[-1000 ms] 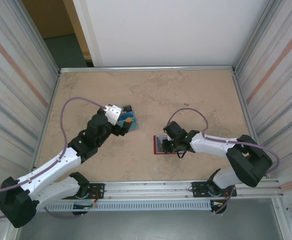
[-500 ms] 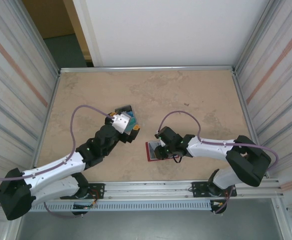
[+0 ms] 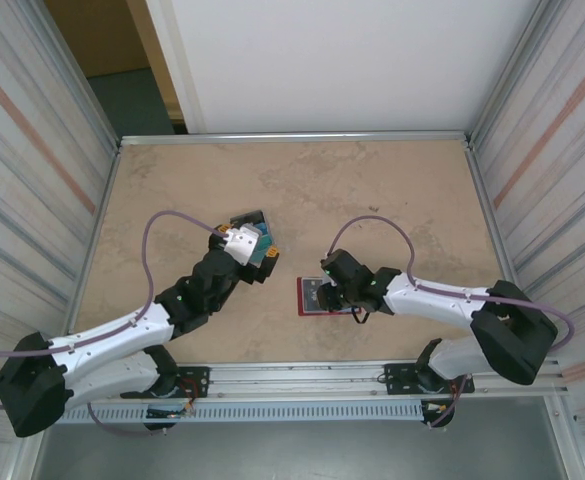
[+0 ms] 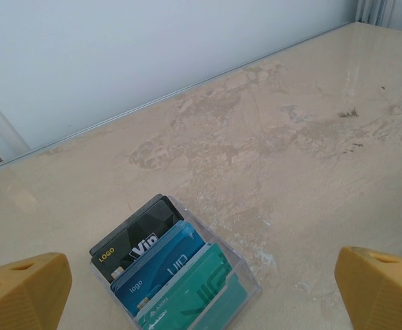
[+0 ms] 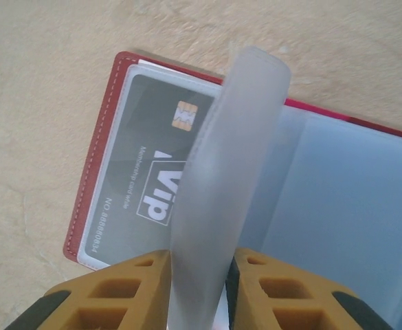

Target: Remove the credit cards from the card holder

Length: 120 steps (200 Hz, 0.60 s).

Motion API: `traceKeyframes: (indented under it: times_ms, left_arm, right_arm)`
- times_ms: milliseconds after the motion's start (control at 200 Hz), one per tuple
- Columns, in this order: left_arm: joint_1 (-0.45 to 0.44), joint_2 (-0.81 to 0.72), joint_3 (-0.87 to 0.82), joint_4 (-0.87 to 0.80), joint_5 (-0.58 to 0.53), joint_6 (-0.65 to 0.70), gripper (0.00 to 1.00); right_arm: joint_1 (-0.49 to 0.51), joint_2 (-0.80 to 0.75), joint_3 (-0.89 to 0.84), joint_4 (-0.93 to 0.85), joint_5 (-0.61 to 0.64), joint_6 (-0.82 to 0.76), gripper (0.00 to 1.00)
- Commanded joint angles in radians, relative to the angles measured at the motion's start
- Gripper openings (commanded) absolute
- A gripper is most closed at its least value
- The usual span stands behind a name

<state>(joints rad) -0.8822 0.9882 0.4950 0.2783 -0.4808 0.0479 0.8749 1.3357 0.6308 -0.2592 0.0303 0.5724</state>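
The card holder point(image 3: 312, 297) lies open on the table, dark red outside point(image 5: 94, 185) with pale blue-grey panels inside. A grey VIP credit card point(image 5: 146, 172) sits in its left pocket. My right gripper point(image 5: 199, 258) point(image 3: 334, 291) is partly open around a translucent sleeve point(image 5: 228, 151) of the holder, lifted up from the open pages. My left gripper point(image 4: 201, 292) point(image 3: 259, 264) stands wide open, its fingers point(image 4: 22, 292) to either side of a clear stand of cards and not touching it.
The clear plastic stand point(image 4: 255, 285) point(image 3: 254, 228) holds black, blue and teal cards upright, left of centre. Bare table stretches beyond it to the back wall. Metal walls close in both sides, and a rail runs along the near edge point(image 3: 302, 375).
The right gripper and the card holder slid slightly left, and a sleeve now stands up between the jaws. The left arm shifted a little beside the card stand, still open.
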Motion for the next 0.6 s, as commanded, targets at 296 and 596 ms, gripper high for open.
traceKeyframes:
  times_ms: [296, 596]
  left_arm:
    - [-0.030, 0.040, 0.035, 0.006, -0.012, 0.034, 0.99]
    - [-0.146, 0.111, 0.045, -0.004, -0.074, 0.132, 0.99]
  right_arm:
    - [-0.031, -0.113, -0.018, -0.122, 0.113, 0.083, 0.36]
    - [-0.127, -0.195, -0.058, -0.209, 0.110, 0.146, 0.34]
